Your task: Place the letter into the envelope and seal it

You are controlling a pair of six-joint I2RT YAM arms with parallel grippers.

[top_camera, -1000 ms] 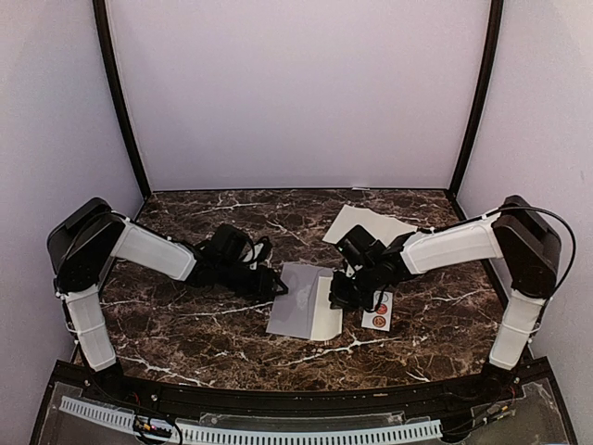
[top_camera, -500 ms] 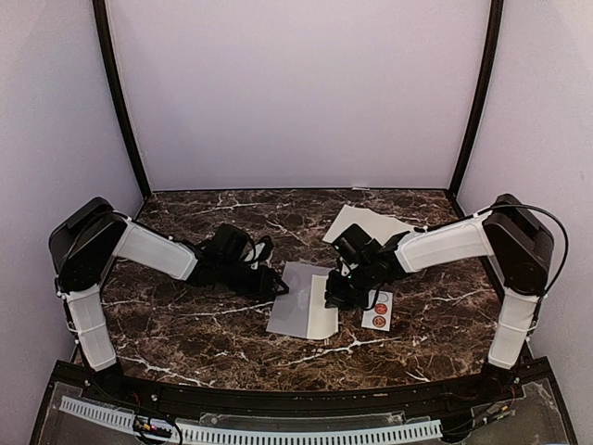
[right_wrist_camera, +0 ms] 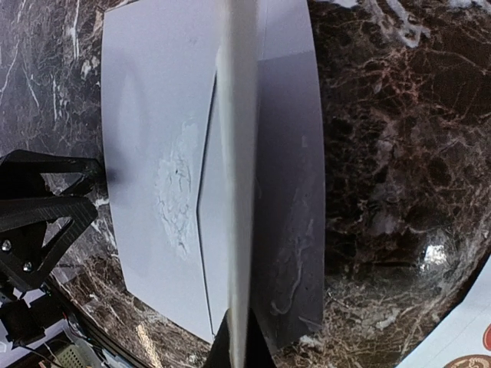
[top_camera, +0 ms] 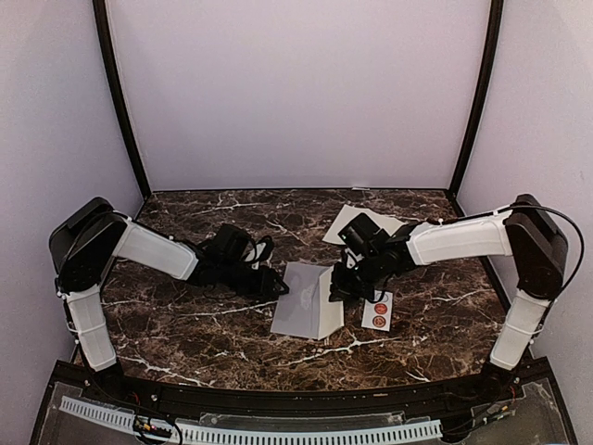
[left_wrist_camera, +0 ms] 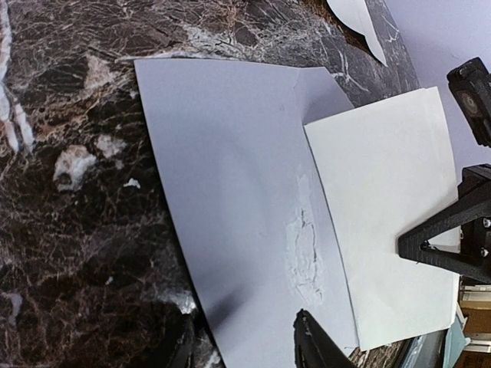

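The grey-lavender envelope point(top_camera: 298, 311) lies flat mid-table, with a torn patch point(left_wrist_camera: 305, 249) on its face and its flap point(right_wrist_camera: 288, 207) spread out on the marble. The white letter point(top_camera: 326, 313) stands tilted on edge over the flap side, seen edge-on in the right wrist view point(right_wrist_camera: 238, 153). My right gripper point(top_camera: 336, 291) is shut on the letter's edge point(right_wrist_camera: 244, 349). My left gripper point(top_camera: 278, 287) is open at the envelope's left edge point(left_wrist_camera: 245, 349), one finger point(left_wrist_camera: 311, 345) over the paper and the other point(left_wrist_camera: 180, 349) beside it on the marble.
A white sticker strip point(top_camera: 377, 311) with round red seals lies just right of the letter. Another white sheet point(top_camera: 371, 222) lies at the back right. Dark marble table point(top_camera: 185, 324); black frame posts stand at the back corners.
My right gripper has drawn back and up a little, tipping the letter more upright. The left gripper has barely moved.
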